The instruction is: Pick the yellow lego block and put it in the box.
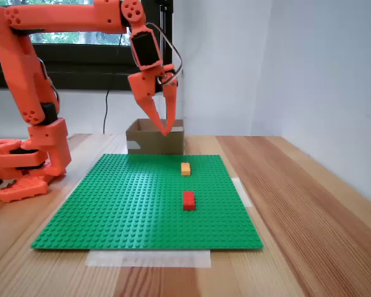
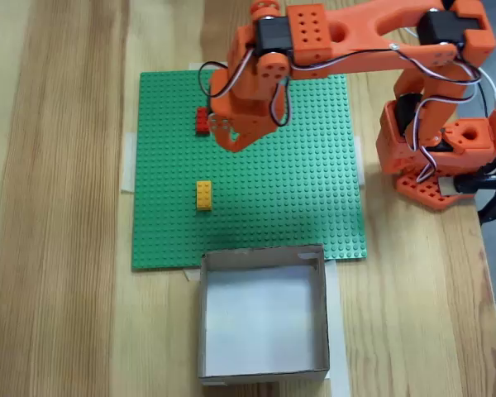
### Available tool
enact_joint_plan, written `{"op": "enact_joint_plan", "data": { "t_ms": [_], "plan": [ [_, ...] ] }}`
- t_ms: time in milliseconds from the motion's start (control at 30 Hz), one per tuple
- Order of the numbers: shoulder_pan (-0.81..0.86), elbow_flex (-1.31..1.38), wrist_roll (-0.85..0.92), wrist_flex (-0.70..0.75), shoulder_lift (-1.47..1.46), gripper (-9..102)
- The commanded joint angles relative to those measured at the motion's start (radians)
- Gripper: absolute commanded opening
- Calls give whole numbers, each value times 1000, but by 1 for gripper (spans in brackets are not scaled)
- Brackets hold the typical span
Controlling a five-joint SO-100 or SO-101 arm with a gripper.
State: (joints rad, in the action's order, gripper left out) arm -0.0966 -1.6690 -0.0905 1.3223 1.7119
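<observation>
The yellow lego block (image 1: 185,168) (image 2: 204,195) lies on the green studded baseplate (image 1: 130,204) (image 2: 306,198), towards the side nearest the box. The box (image 1: 149,141) (image 2: 264,257) is brown cardboard with an open top and stands just off that edge of the plate; its inside looks bare. My orange gripper (image 1: 166,128) (image 2: 231,140) hangs in the air, pointing down, well above the plate and apart from the block. Its fingertips meet with nothing between them. In a fixed view from above it sits over the plate, close beside the red brick.
A red brick (image 1: 188,200) (image 2: 202,121) lies on the plate, farther from the box than the yellow one. The arm's orange base (image 1: 25,167) (image 2: 442,157) stands on the wooden table beside the plate. White tape holds the plate's edges.
</observation>
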Motion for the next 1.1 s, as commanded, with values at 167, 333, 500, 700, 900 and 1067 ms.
{"op": "enact_joint_plan", "data": {
  "t_ms": [167, 333, 500, 700, 900, 1067],
  "plan": [
    [-6, 176, 31, 25, -166, 2],
    [-11, 273, 54, 34, -316, 5],
    [-15, 331, 54, 44, -410, 9],
    [-26, 385, 66, 51, -492, 13],
    [-48, 413, 67, 58, -534, 18],
    [-58, 426, 52, 63, -563, 21]
  ]
}}
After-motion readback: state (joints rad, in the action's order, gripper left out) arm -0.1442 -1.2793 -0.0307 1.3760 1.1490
